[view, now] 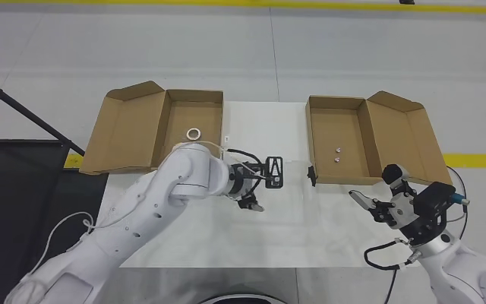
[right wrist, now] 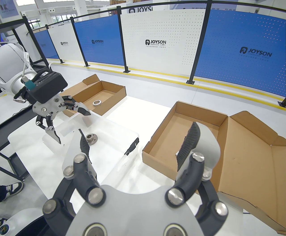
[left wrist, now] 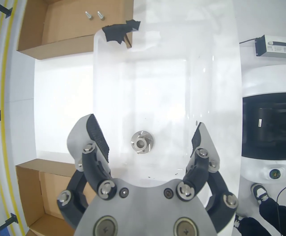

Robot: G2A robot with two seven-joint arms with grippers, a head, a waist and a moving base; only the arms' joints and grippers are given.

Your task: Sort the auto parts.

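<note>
Left gripper (left wrist: 145, 120) wide open over metal flange (left wrist: 142, 145) in clear tray (left wrist: 165, 78); drop straight, centre the hub, squeeze rim evenly.

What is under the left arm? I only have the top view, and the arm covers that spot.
Observer: A metal flanged hub lying in the clear tray, seen from the left wrist.
Operator: Is the left gripper on it?
Observer: No. By the right wrist view the left gripper is open and hangs above the tray, apart from the hub.
Operator: What are the two specks in the right-hand box?
Observer: Two screws, lying side by side on the floor of that box.
</note>
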